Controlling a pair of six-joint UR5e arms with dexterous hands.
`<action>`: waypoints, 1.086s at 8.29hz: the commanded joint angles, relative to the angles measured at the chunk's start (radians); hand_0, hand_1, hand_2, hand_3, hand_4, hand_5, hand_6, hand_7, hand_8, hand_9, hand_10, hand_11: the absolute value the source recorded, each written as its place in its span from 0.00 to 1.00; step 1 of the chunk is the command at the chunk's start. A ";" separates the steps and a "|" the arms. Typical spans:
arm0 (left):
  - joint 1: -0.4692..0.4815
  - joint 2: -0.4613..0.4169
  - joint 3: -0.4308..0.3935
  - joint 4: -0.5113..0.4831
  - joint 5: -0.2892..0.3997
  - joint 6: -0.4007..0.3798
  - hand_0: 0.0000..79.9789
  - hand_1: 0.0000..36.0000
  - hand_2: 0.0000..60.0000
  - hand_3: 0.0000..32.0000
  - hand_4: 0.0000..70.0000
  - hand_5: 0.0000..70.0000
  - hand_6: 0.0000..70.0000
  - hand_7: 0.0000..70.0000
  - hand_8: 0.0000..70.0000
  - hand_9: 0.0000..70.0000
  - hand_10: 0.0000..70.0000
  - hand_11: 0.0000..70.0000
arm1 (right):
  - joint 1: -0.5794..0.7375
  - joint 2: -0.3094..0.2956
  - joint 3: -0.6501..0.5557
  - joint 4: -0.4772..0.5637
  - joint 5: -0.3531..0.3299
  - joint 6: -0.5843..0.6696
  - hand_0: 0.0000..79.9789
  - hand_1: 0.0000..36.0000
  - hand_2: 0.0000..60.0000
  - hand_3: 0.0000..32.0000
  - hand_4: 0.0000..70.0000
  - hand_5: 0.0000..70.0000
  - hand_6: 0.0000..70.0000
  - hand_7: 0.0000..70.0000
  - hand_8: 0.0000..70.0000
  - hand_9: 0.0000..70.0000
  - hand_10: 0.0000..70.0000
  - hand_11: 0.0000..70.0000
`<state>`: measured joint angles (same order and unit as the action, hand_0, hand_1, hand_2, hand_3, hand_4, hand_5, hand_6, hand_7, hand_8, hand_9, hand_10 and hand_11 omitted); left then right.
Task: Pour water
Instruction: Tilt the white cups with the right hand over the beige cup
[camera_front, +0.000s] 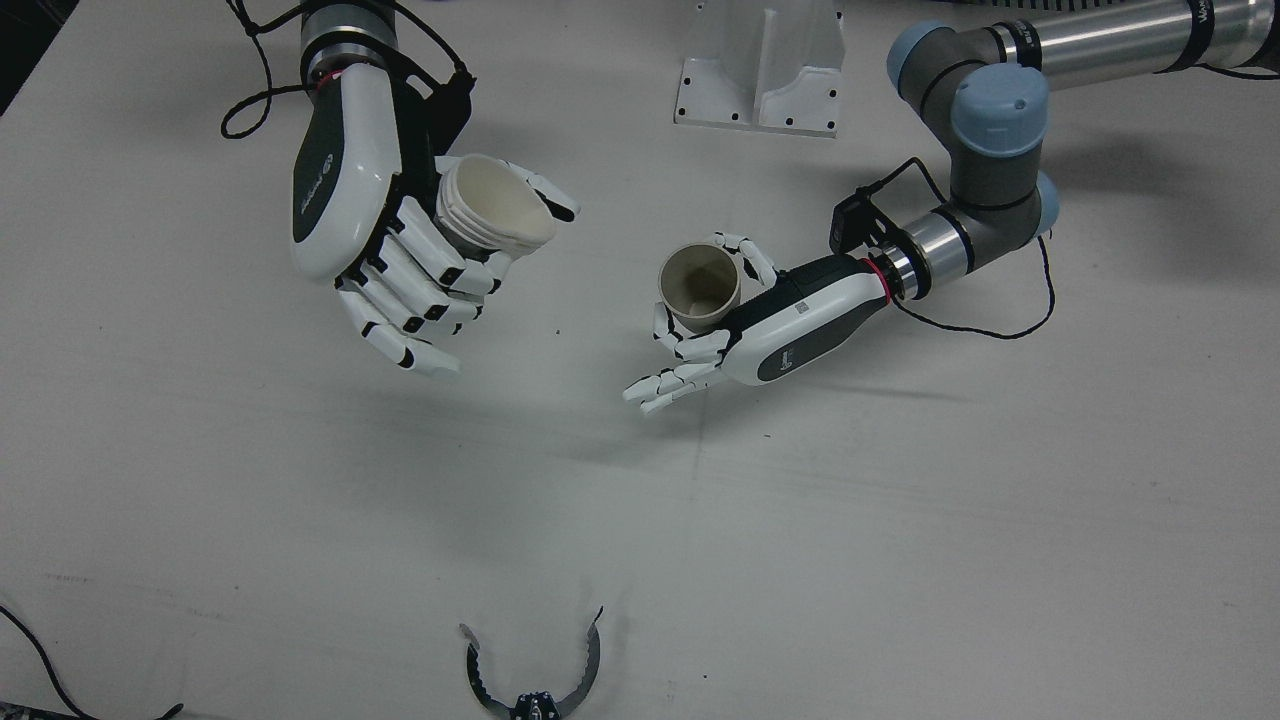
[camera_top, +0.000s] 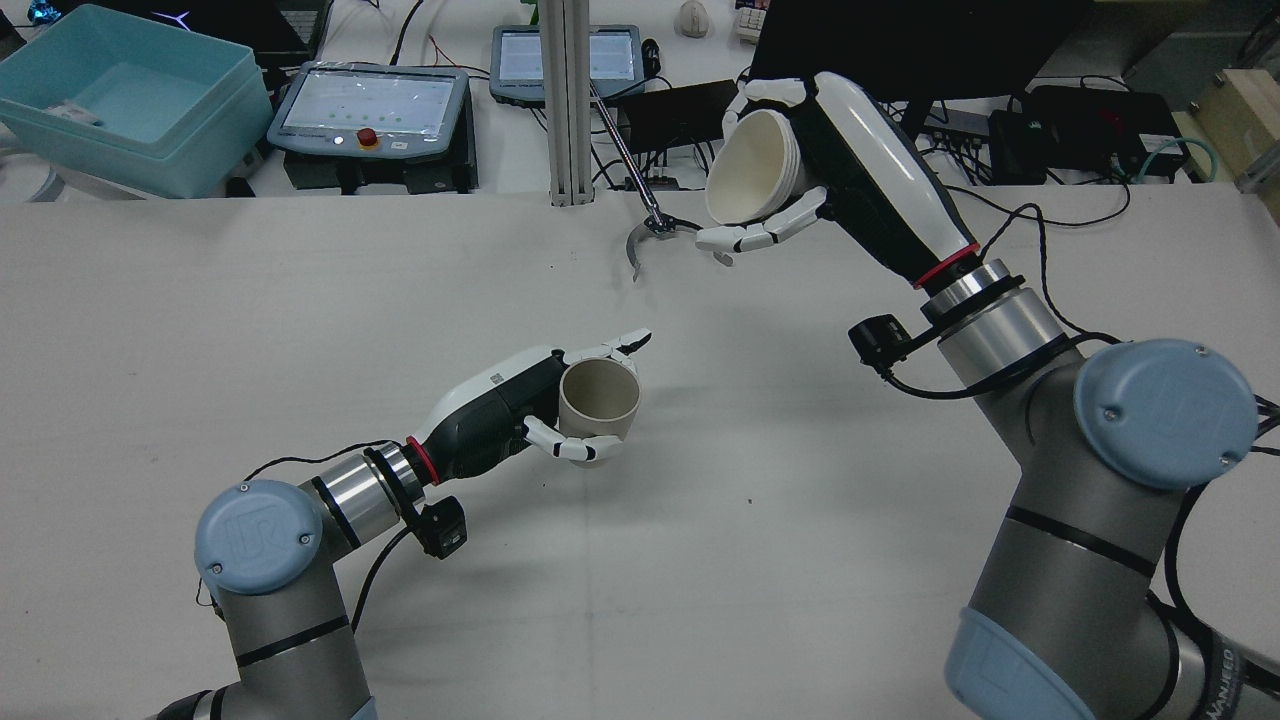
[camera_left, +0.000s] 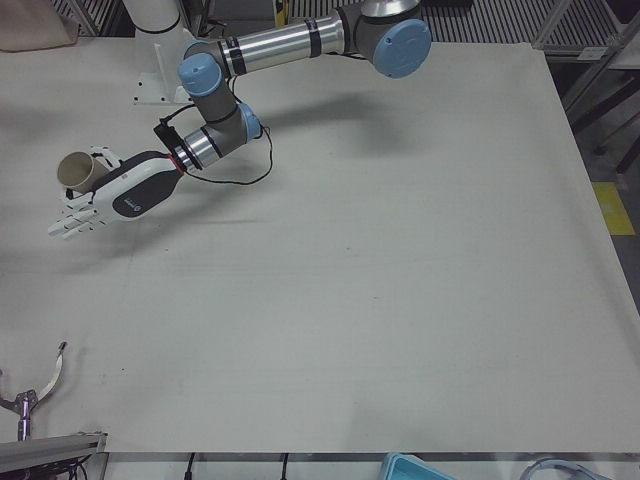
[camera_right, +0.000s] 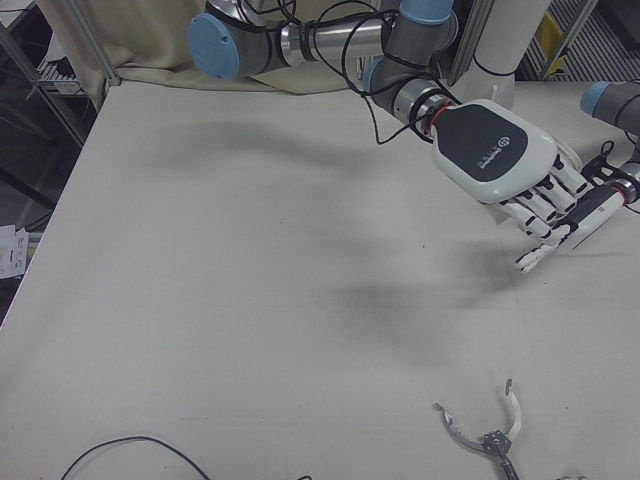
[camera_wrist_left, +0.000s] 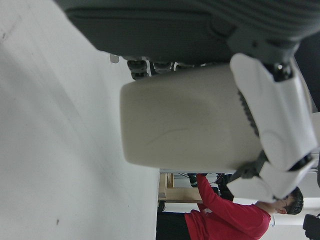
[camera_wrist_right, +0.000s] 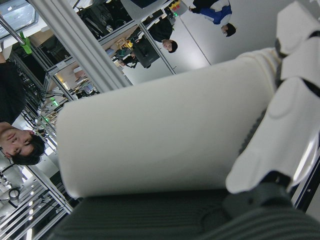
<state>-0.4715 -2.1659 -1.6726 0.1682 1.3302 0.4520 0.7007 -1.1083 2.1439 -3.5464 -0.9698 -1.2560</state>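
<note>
My left hand is shut on a beige cup, held upright just above the table near its middle; the cup's inside looks empty. My right hand is raised higher and shut on a white ribbed cup, tilted with its mouth towards the beige cup. In the front view the white cup sits in the right hand, well to the left of the left hand. The two cups are apart. Each hand view is filled by its own cup.
A curved metal claw on a rod hangs over the table's operator edge. A white arm pedestal stands at the robot side. Beyond the table lie a teal bin and teach pendants. A cable lies at one corner.
</note>
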 joint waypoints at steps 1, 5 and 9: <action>-0.006 0.003 0.004 -0.001 0.000 0.001 0.50 1.00 1.00 0.00 0.35 0.84 0.05 0.11 0.02 0.04 0.07 0.14 | -0.145 0.062 0.036 -0.066 0.002 -0.305 0.70 1.00 1.00 0.00 0.34 1.00 0.76 1.00 0.67 0.94 0.30 0.47; -0.047 0.008 0.004 -0.007 0.001 -0.003 0.49 1.00 1.00 0.00 0.35 0.82 0.04 0.09 0.02 0.04 0.07 0.13 | -0.158 0.061 -0.006 -0.199 0.037 -0.310 0.73 1.00 1.00 0.00 0.35 1.00 0.74 1.00 0.62 0.87 0.27 0.42; -0.045 0.006 0.010 -0.010 0.001 0.002 0.49 1.00 1.00 0.00 0.35 0.83 0.04 0.09 0.02 0.04 0.07 0.14 | -0.158 0.122 -0.076 -0.201 0.037 -0.310 0.75 1.00 1.00 0.00 0.37 1.00 0.73 1.00 0.60 0.82 0.25 0.41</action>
<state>-0.5159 -2.1609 -1.6646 0.1590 1.3315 0.4532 0.5433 -1.0266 2.1089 -3.7433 -0.9338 -1.5660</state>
